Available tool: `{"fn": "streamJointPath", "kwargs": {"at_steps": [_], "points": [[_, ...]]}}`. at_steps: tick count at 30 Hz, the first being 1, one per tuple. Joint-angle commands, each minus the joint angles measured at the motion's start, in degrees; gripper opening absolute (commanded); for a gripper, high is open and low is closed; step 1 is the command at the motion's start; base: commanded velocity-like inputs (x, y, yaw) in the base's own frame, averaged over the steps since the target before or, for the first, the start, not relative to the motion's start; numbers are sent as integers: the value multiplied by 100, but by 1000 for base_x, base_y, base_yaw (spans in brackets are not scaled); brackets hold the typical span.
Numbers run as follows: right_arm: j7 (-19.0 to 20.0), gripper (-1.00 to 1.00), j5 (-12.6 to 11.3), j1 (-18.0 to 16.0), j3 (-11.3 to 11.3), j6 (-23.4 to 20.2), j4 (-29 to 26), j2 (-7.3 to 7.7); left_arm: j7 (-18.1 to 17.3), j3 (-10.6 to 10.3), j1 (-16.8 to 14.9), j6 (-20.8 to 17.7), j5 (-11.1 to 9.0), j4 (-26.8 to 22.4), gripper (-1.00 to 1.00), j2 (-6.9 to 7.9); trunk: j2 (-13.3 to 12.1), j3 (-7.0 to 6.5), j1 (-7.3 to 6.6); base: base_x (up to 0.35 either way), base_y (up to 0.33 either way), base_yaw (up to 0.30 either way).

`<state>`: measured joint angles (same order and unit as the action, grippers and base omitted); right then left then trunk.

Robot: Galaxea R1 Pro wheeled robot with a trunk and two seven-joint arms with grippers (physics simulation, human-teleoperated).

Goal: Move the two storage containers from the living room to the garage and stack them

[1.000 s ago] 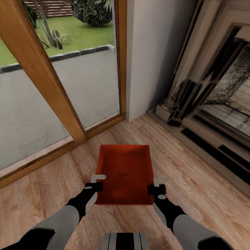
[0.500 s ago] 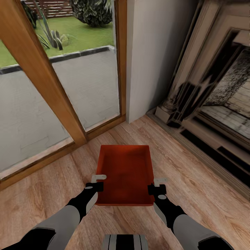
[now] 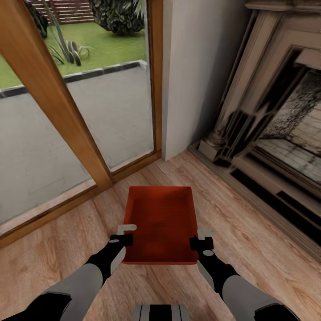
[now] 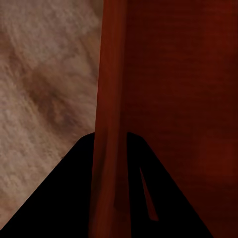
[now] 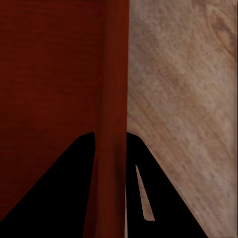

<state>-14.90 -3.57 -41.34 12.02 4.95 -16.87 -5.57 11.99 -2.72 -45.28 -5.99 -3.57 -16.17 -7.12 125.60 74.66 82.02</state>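
One red-orange open-top storage container (image 3: 160, 223) is in the middle of the head view, over the pale wood plank floor (image 3: 249, 232) of the living room. My left gripper (image 3: 126, 234) is shut on its left side wall near the close end. My right gripper (image 3: 200, 237) is shut on the right side wall opposite. In the left wrist view the thin red wall (image 4: 111, 94) runs between the dark fingers of the left gripper (image 4: 110, 138). The right wrist view shows the same: the wall (image 5: 116, 74) pinched in the right gripper (image 5: 110, 135). The container is empty inside.
A wood-framed glass door (image 3: 53, 102) onto a paved patio stands ahead and to the left. A white wall corner (image 3: 196, 76) rises straight ahead. The fireplace surround (image 3: 267, 133) with its raised hearth edge runs along the right side. Open plank floor lies on both sides.
The whole head picture has shifted slightly, with the fireplace sliding a little, so the camera has moved. The container sits the same between both grippers.
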Motion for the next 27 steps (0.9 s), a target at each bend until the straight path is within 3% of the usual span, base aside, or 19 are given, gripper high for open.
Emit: {"fn": "streamJointPath", "kwargs": {"at_steps": [1, 27], "points": [[-57, -100, -38, -5, -53, 30, 9, 7, 120, 8, 2, -42, 58, -18, -100, 35, -40, -15, -23, 0, 0, 0], [-57, -100, -25, -5, -51, 34, 9, -29, 119, 17, 2, -34, 50, -9, -100, 44, -1083, -482, -594, 0, 0, 0]]}}
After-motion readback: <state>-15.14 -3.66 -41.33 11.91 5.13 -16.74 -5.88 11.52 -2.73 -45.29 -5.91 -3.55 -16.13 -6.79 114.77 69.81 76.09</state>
